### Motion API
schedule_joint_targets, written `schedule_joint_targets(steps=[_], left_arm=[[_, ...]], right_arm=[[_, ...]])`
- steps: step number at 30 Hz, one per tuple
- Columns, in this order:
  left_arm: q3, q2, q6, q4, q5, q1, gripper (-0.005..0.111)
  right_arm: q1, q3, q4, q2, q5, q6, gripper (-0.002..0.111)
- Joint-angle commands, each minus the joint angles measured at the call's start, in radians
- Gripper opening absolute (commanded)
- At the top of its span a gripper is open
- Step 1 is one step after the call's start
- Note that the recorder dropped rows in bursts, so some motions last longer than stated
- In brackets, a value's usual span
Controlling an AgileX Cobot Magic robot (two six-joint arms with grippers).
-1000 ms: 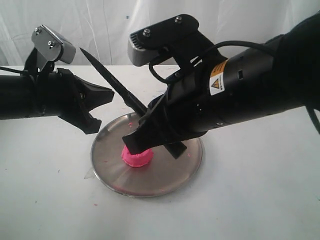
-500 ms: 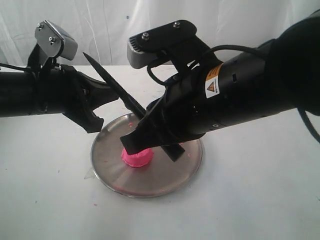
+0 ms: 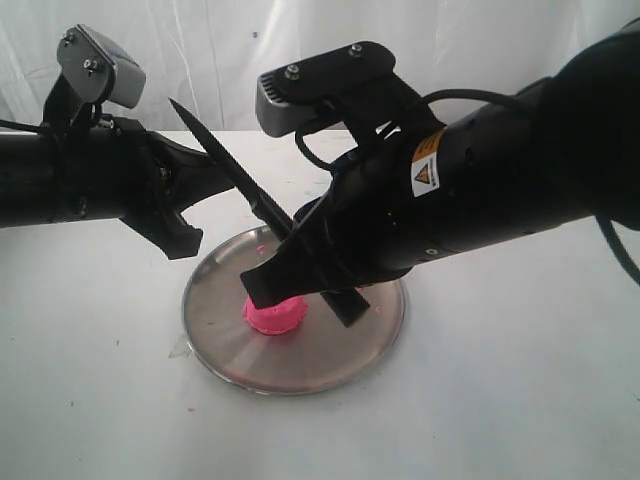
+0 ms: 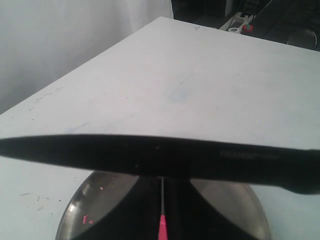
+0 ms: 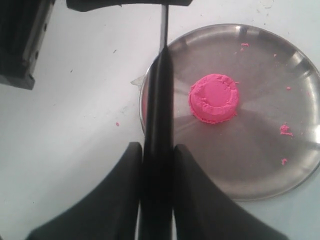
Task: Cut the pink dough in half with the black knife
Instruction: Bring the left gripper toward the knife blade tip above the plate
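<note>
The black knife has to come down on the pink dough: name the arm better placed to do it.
Probably right. Its tool is shut on the black knife, with the pink dough, uncut, on the steel plate beside the blade. The left tool grips nothing visible.

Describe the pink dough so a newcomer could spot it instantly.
Find the round steel plate on the white table. On it, a little off centre, sits the pink dough, one uncut puck with a ring pressed into its top. It is far bigger than the pink crumbs scattered nearby, and the black knife is above, not touching it.
</note>
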Motion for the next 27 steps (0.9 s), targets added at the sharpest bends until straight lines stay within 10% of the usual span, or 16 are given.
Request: schedule_joint_targets(steps=[1, 27], left_arm=[[-0.005, -0.012, 0.059, -0.021, 0.025, 0.0, 0.009], [0.019, -0.044, 0.064, -0.021, -0.058, 0.0, 0.009]], right_arm=[[-0.002, -0.006, 0.002, 0.001, 0.007, 0.007, 0.0], [-0.002, -0.001, -0.032, 0.001, -0.01, 0.014, 0.0]])
